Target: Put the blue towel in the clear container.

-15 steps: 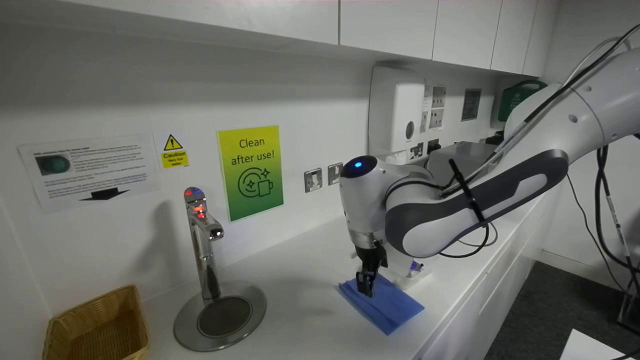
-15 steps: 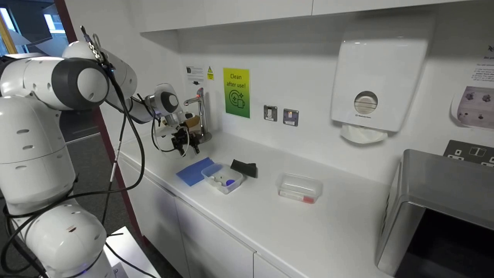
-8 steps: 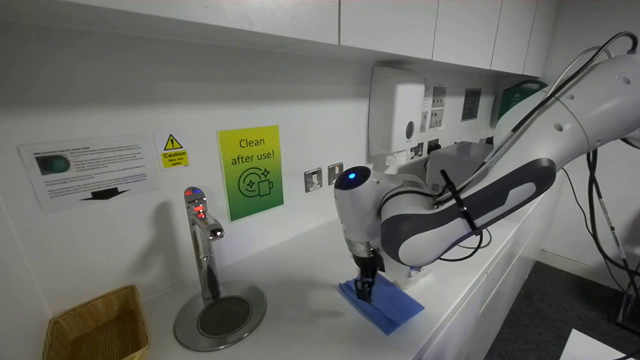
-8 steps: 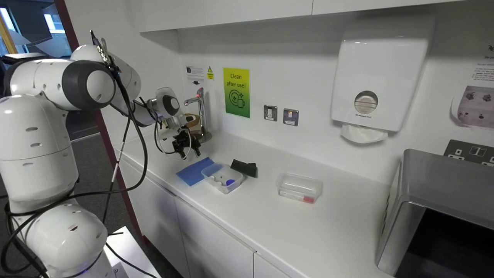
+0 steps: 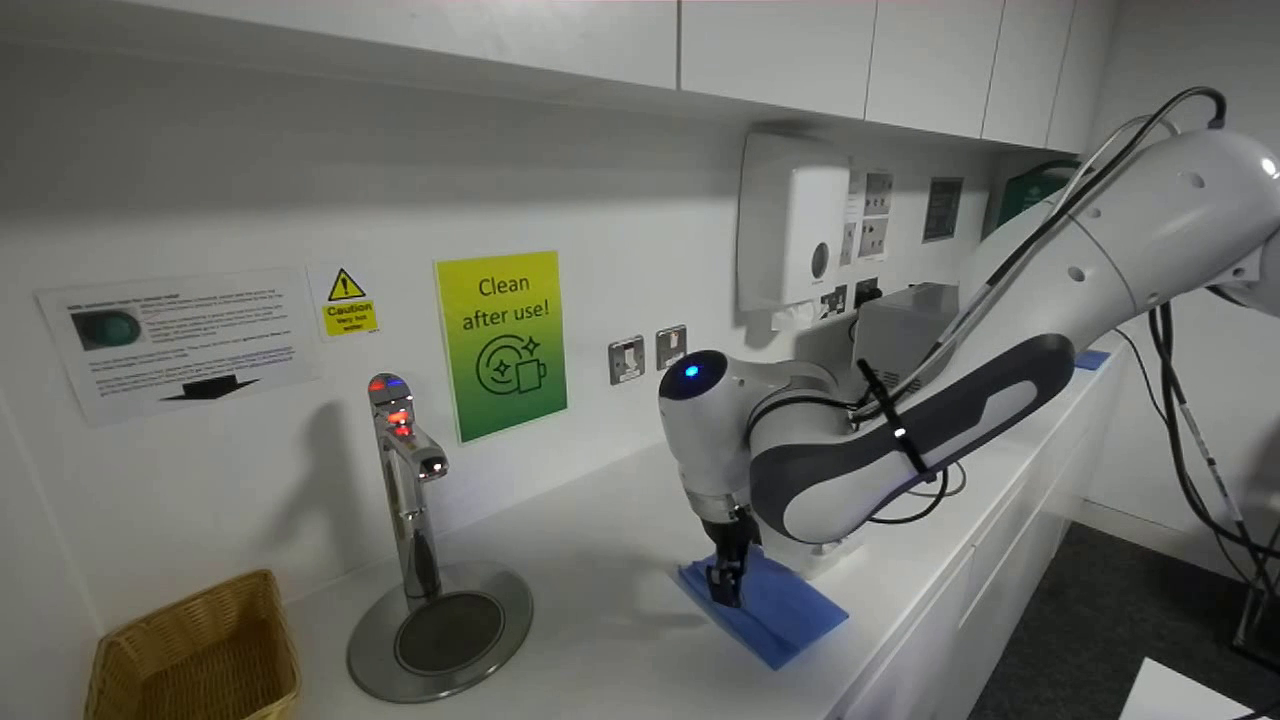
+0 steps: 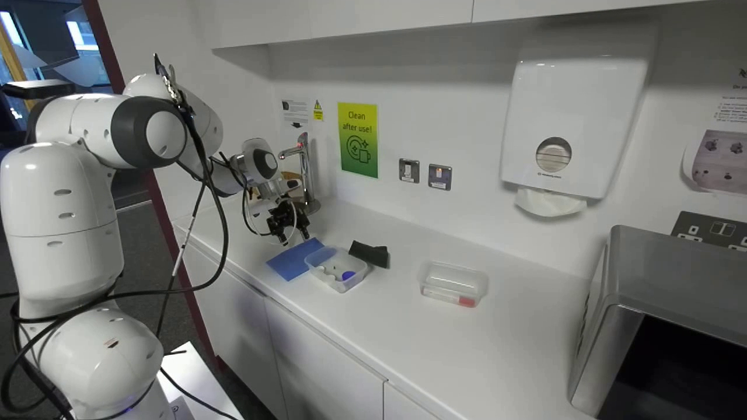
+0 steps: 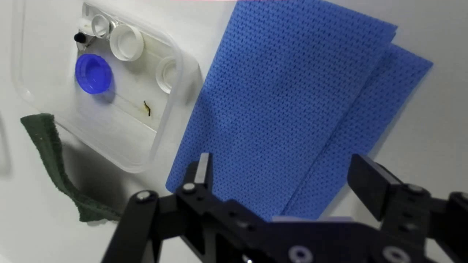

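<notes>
Lying folded on the white counter (image 6: 496,350), the blue towel (image 7: 278,91) sits just beside a clear container (image 7: 120,117) holding bottle caps (image 7: 93,73); over the towel hangs the gripper (image 7: 279,160), spread wide, nothing in its grasp! Farther along: dark green cloth (image 7: 55,160), then a second clear container (image 6: 449,283).

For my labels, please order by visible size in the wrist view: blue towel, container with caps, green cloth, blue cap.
Blue towel
Container with caps
Green cloth
Blue cap
The first two are cropped above.
</notes>
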Motion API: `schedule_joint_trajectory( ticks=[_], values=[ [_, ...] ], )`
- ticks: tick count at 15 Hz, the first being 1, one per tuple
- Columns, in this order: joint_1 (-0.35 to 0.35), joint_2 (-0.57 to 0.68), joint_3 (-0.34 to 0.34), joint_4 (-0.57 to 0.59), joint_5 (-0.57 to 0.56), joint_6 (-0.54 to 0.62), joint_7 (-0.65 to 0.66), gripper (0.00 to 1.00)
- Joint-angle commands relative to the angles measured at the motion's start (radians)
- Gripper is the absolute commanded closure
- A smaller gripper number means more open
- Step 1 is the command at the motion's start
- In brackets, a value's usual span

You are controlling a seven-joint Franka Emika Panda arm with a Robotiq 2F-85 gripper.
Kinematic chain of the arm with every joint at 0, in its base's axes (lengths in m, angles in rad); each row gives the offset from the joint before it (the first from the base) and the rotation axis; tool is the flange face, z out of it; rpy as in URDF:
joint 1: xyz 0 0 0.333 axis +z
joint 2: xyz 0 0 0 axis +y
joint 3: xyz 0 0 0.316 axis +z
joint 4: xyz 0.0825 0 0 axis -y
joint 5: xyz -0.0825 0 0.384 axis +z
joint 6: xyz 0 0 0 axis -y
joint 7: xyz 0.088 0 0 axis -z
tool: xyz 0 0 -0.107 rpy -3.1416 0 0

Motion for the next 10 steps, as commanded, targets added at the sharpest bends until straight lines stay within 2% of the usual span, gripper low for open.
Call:
schedule_joint_trajectory(
  ticks=[1,6,10],
  values=[
    [0.021,0.043,-0.03,0.031,-0.014,0.023,-0.007,0.0],
    [0.034,0.042,-0.034,0.034,-0.006,0.11,-0.001,0.0],
    [0.048,0.042,-0.033,0.045,0.004,0.133,-0.005,0.0]
  ],
)
